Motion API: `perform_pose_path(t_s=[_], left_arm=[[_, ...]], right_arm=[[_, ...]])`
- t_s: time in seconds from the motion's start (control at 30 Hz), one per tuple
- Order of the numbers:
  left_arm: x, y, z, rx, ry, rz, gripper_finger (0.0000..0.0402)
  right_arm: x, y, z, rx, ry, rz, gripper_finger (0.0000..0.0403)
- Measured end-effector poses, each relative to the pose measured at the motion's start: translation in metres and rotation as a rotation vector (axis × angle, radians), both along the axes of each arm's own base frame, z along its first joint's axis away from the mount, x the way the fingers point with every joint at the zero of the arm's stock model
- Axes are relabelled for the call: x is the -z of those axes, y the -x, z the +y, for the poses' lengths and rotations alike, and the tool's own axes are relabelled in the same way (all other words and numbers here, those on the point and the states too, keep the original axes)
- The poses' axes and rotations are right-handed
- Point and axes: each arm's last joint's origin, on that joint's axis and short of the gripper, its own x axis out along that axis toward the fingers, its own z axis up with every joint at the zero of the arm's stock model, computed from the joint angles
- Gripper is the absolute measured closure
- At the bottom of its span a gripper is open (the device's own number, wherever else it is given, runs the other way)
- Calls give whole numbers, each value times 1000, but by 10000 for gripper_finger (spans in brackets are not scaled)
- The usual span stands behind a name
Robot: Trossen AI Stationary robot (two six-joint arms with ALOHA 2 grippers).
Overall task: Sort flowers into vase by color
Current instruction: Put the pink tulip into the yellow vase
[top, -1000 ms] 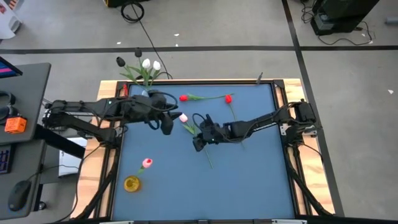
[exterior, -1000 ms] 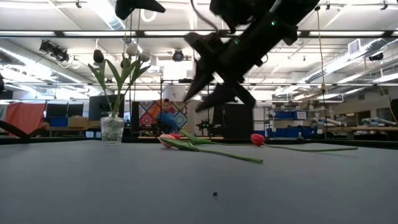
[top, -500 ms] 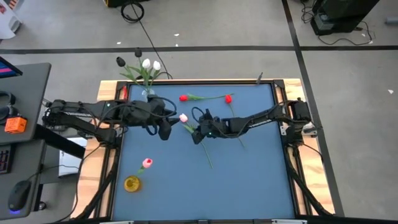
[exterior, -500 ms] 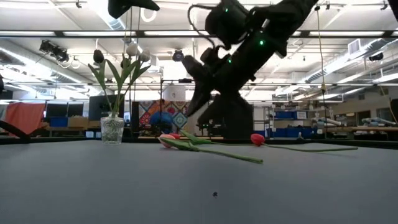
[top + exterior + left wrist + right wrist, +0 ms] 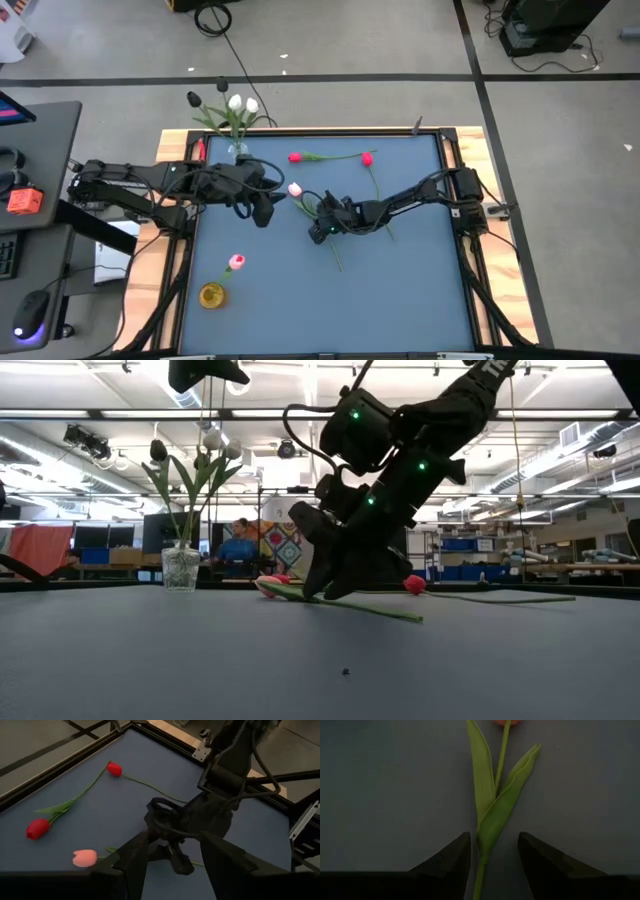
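Since the right hand [image 5: 492,857] stands released with its fingers astride the green stem of the pink tulip [image 5: 296,190] lying flat on the blue counter [image 5: 400,280], a good grasp, to my eye, means sinking until the tips graze the surface and clenching where the leaves meet the stem, kept centred in the gap. Farther off, the left hand [image 5: 266,208] hovers released high over the counter; two red tulips [image 5: 294,157] lie beyond.
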Motion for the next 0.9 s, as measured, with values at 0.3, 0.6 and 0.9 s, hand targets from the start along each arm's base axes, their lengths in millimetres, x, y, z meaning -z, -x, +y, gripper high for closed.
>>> perform_pose_path(t_s=[0.3,0.6,0.9], left_arm=[[4,3,0,-41,59,31,216],[4,6,-1,-44,75,42,216],[8,9,-1,-45,72,90,216]], right_arm=[[5,-1,-1,-26,8,21,232],[-14,-3,10,-202,170,-4,246],[-1,-6,14,-279,262,41,222]])
